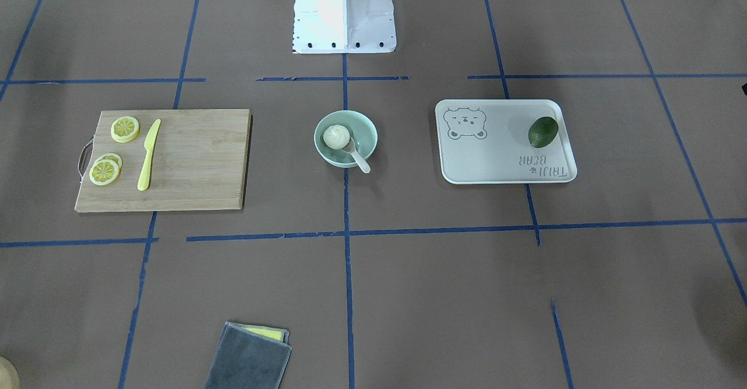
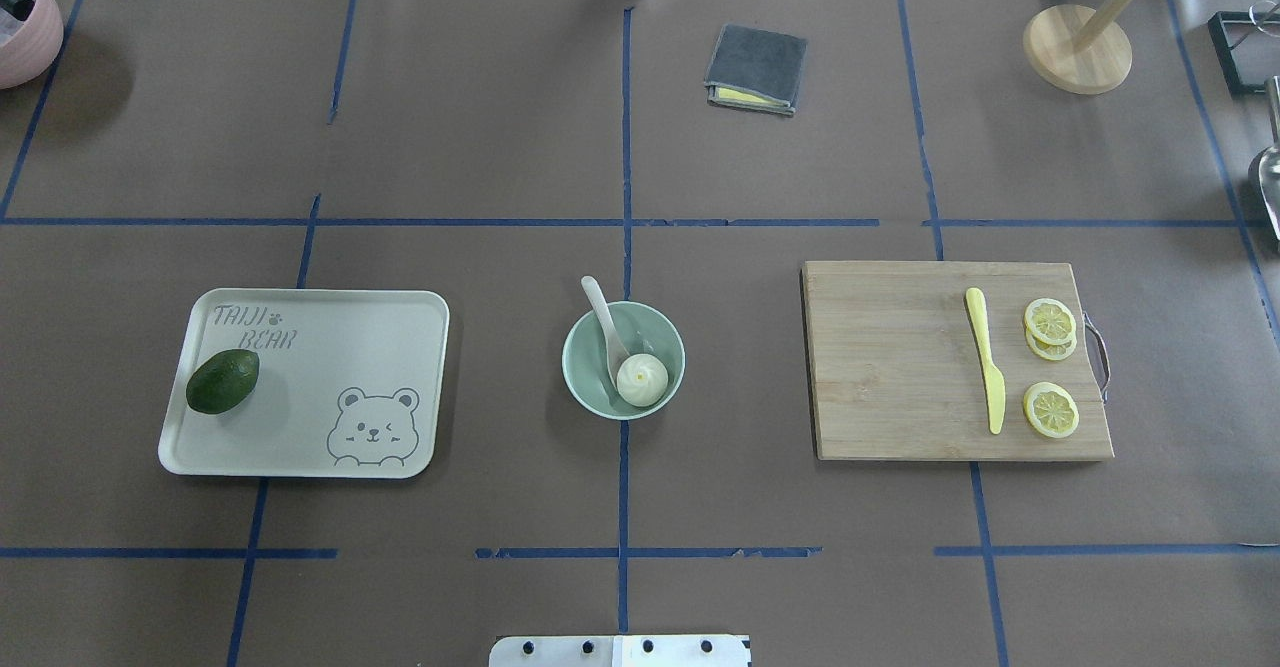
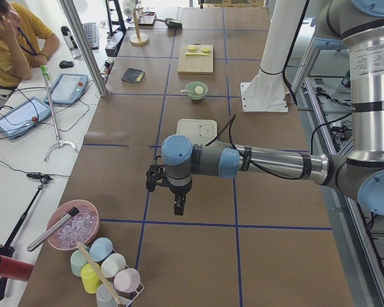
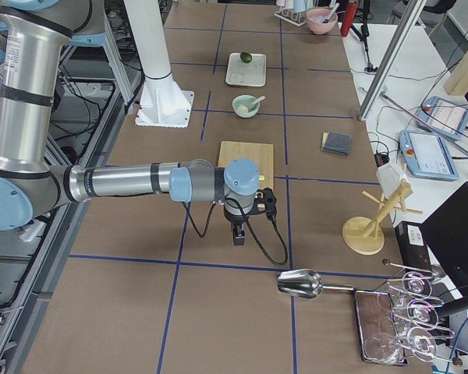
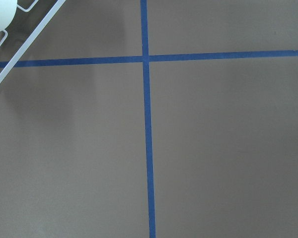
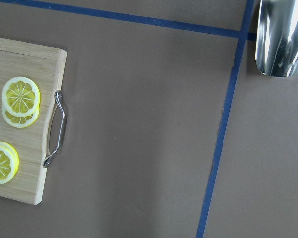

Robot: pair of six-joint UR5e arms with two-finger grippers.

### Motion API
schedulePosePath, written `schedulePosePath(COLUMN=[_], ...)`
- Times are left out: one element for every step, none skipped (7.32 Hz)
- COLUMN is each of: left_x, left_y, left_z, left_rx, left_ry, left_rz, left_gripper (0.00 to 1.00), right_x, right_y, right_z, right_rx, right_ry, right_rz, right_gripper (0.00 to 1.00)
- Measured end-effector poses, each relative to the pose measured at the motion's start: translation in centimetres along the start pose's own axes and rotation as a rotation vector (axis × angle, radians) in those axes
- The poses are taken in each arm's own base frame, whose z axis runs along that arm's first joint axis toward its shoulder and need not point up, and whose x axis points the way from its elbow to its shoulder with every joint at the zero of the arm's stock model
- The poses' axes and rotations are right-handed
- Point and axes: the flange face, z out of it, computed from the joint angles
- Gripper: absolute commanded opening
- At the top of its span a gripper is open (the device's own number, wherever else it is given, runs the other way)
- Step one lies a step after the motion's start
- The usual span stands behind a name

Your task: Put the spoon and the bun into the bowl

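Note:
The mint-green bowl (image 1: pixel 369 131) stands at the table's middle; it also shows in the overhead view (image 2: pixel 578 379). The white bun (image 1: pixel 337 136) lies inside it. The off-white spoon (image 1: pixel 358 156) rests in the bowl beside the bun, its handle sticking out over the rim (image 2: pixel 598 302). My left gripper (image 3: pixel 178 208) shows only in the exterior left view, far off over bare table near the left end. My right gripper (image 4: pixel 238 236) shows only in the exterior right view, beyond the cutting board toward the right end. I cannot tell whether either is open or shut.
A wooden cutting board (image 2: pixel 900 367) holds a yellow knife (image 2: pixel 986 362) and lemon slices (image 2: pixel 1050 327). An off-white tray (image 2: pixel 330 347) holds an avocado (image 2: pixel 222 381). A folded cloth (image 2: pixel 756 69), a wooden rack (image 2: pixel 1078 47) and a metal scoop (image 6: pixel 280 37) lie farther out.

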Motion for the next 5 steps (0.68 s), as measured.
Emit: schedulePosePath(left_x=[-0.1,-0.6,-1.4,-2.3,-2.9], left_y=[0.2,0.5,0.9,1.4,1.8], left_z=[0.1,0.1,-0.1,-0.5,-0.9], left_rx=[-0.001,-0.004,0.003,0.012,0.02], left_ry=[0.0,-0.001,-0.001,0.0,0.003], left_rz=[0.023,0.053,0.081,0.09,0.086], left_gripper=[1.0,1.0,1.0,1.0,1.0], right_x=[0.4,1.3,2.4,3.0,3.2], right_y=[0.1,0.3,0.4,0.4,0.2], right_z=[0.2,0.5,0.8,0.8,0.5], right_rx=[-0.004,-0.007,-0.008,-0.007,0.001], right_ry=[-0.001,-0.001,-0.001,-0.001,0.005], right_rz=[0.009,0.024,0.035,0.033,0.024], right_gripper=[1.0,1.0,1.0,1.0,1.0])
